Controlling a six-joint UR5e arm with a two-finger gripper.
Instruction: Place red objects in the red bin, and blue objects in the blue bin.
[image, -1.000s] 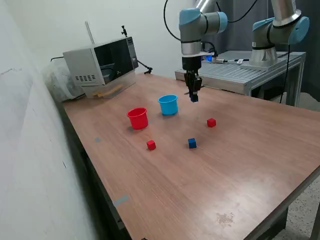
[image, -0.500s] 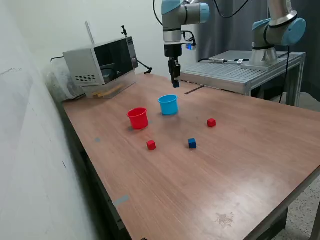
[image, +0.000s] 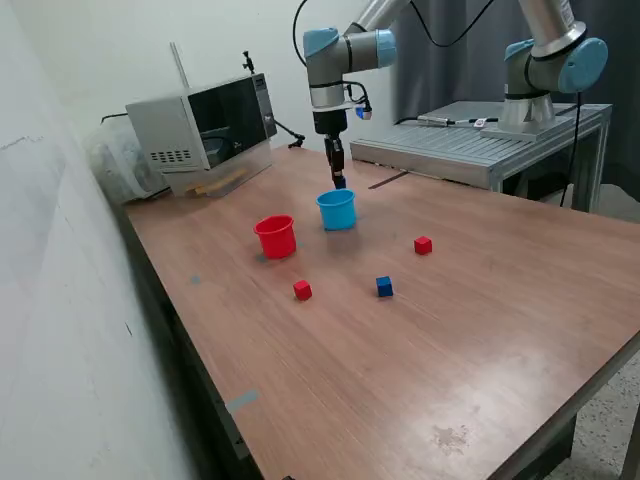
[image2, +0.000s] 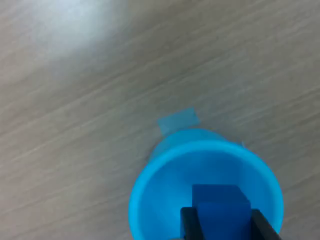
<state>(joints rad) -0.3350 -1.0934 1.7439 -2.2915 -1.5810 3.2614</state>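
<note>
We are looking at a robotics lab or test room rather than a home. A large wood-grain table (image: 480, 330) fills most of the exterior view, with bare pale walls (image: 60, 250) at nine o'clock. At twelve o'clock a blue-jointed robot arm (image: 335, 50) stands over the table, and at two o'clock a second arm (image: 545, 65) is mounted on a ribbed metal bench (image: 480, 145). Black cables (image: 450, 25) loop overhead. A grey microwave (image: 200, 125) sits on the table's far corner at eleven o'clock, a prop among machines.

blue cube (image2: 220, 205) held above blue bin (image: 337, 210) | red bin (image: 275, 237) upright
</note>
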